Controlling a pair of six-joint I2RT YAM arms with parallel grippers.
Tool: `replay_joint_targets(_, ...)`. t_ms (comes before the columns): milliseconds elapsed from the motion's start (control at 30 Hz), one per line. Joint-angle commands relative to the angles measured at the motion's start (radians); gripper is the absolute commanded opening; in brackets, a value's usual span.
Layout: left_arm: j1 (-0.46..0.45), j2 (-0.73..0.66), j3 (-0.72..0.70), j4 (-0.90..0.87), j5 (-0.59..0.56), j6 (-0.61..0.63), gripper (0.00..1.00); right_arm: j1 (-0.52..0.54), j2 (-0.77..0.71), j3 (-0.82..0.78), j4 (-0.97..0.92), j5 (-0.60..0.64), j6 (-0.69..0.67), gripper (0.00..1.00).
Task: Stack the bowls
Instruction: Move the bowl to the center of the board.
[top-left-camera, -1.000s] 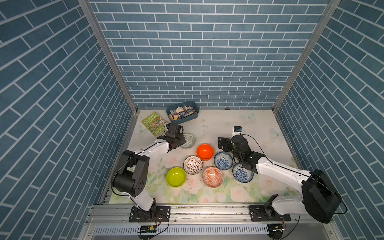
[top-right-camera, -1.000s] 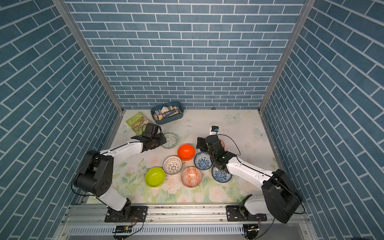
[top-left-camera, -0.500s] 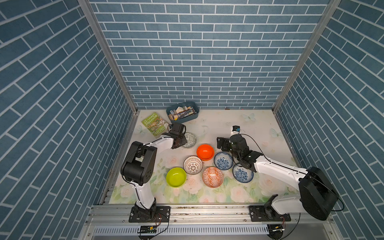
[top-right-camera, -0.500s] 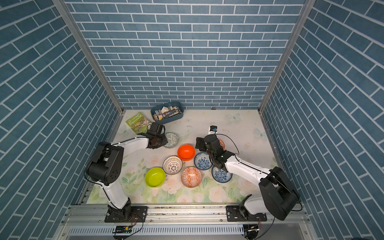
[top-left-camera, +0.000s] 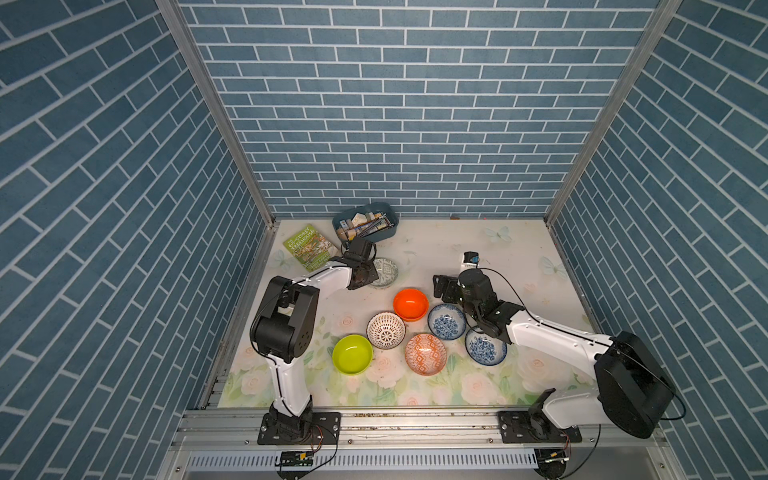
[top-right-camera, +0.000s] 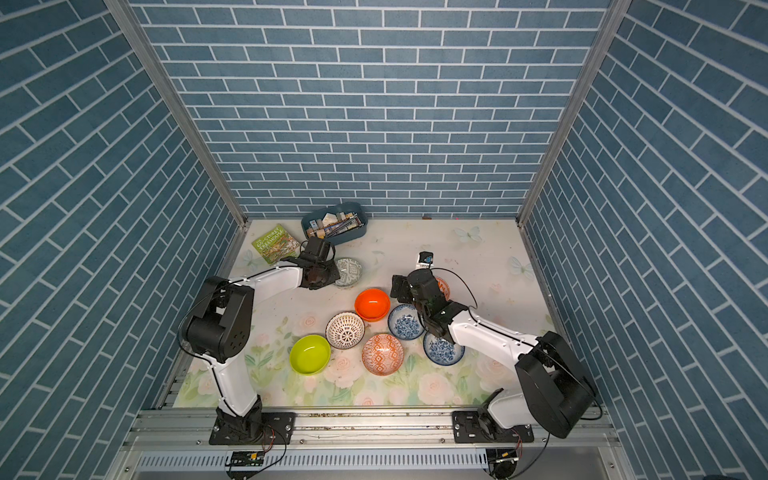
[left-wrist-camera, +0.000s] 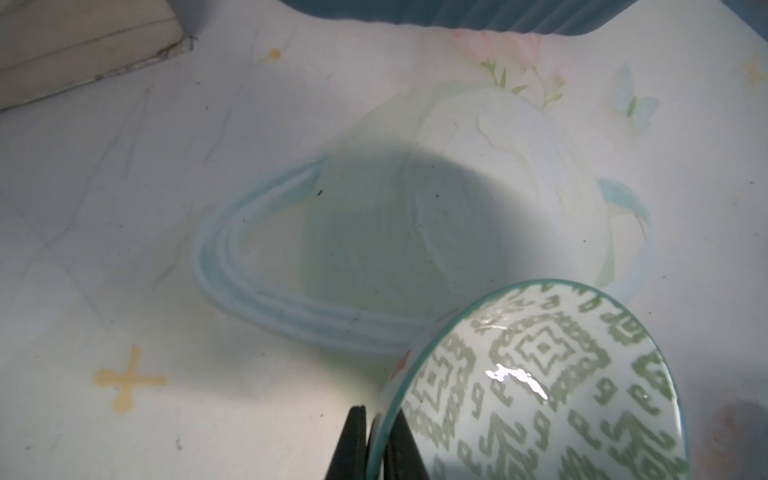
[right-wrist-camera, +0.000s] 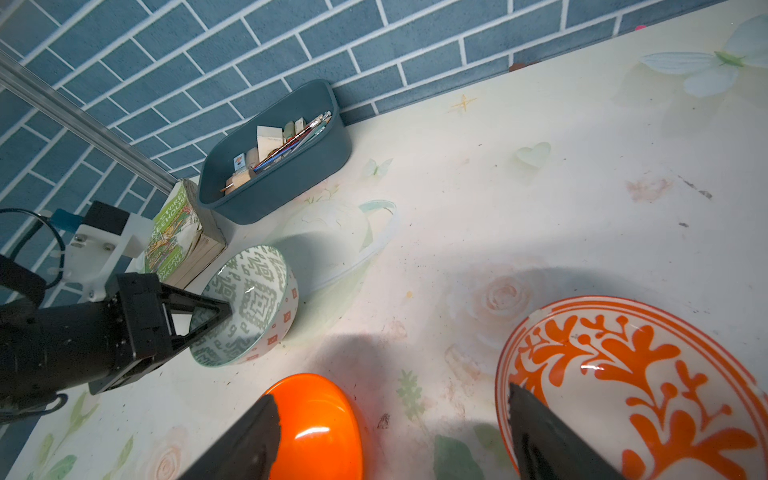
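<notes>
My left gripper (top-left-camera: 368, 276) (left-wrist-camera: 376, 409) is shut on the rim of the grey-green geometric bowl (top-left-camera: 385, 272) (left-wrist-camera: 540, 382) (right-wrist-camera: 245, 303), which is tilted near the back left. My right gripper (right-wrist-camera: 390, 395) (top-right-camera: 399, 289) hangs open between the plain orange bowl (top-left-camera: 410, 304) (right-wrist-camera: 320, 424) and an orange-white patterned bowl (right-wrist-camera: 623, 374) (top-right-camera: 443, 284), holding nothing. In front sit the white lattice bowl (top-left-camera: 385, 330), lime green bowl (top-left-camera: 352, 354), another orange-white bowl (top-left-camera: 425, 354) and two blue floral bowls (top-left-camera: 446, 321) (top-left-camera: 485, 351).
A blue tray of stationery (top-left-camera: 365, 222) (right-wrist-camera: 274, 166) stands against the back wall. A green book (top-left-camera: 309, 247) lies beside it, just behind the left gripper. Brick walls close in the mat on three sides.
The left gripper has closed onto the grey-green bowl's rim, and has come down slightly. The right gripper has barely moved.
</notes>
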Motion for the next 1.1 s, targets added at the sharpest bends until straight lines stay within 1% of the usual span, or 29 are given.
replay_joint_targets(0,-0.014,-0.006,0.007,0.000,0.018,-0.012,0.00,0.006,0.010,0.029,0.013,-0.002,-0.019,0.88)
replay_joint_targets(67,-0.029,0.002,0.015,0.007,0.016,-0.012,0.00,0.006,0.012,0.030,0.013,-0.003,-0.019,0.88)
replay_joint_targets(167,-0.050,0.036,0.065,-0.021,0.001,-0.013,0.00,0.008,0.015,0.031,0.008,-0.005,-0.019,0.88)
replay_joint_targets(233,-0.059,0.054,0.086,-0.045,-0.024,-0.019,0.00,0.007,0.013,0.031,0.006,-0.003,-0.019,0.87)
replay_joint_targets(300,-0.060,0.056,0.086,-0.059,-0.041,-0.026,0.00,0.008,0.010,0.030,0.008,-0.001,-0.018,0.87)
replay_joint_targets(467,-0.066,0.026,0.035,-0.074,-0.097,-0.037,0.00,0.009,0.010,0.030,0.009,-0.001,-0.019,0.87)
replay_joint_targets(600,-0.064,0.003,-0.014,-0.054,-0.115,-0.041,0.10,0.009,0.008,0.027,0.006,-0.002,-0.019,0.87)
replay_joint_targets(667,-0.065,0.003,-0.020,-0.050,-0.121,-0.040,0.18,0.008,0.003,0.025,0.006,-0.003,-0.019,0.88)
replay_joint_targets(700,-0.064,0.005,-0.020,-0.050,-0.121,-0.040,0.27,0.007,0.002,0.024,0.005,-0.003,-0.019,0.88)
replay_joint_targets(733,-0.064,0.004,-0.019,-0.048,-0.122,-0.039,0.38,0.009,-0.001,0.022,0.005,-0.003,-0.019,0.88)
replay_joint_targets(867,-0.064,-0.015,-0.025,-0.042,-0.127,-0.031,0.89,0.008,-0.012,0.014,0.009,-0.004,-0.019,0.88)
replay_joint_targets(900,-0.065,-0.024,-0.027,-0.042,-0.128,-0.030,0.99,0.008,-0.018,0.010,0.011,-0.002,-0.018,0.88)
replay_joint_targets(1067,-0.065,-0.113,-0.066,-0.063,-0.137,-0.041,1.00,0.008,-0.059,-0.022,0.029,0.003,-0.014,0.88)
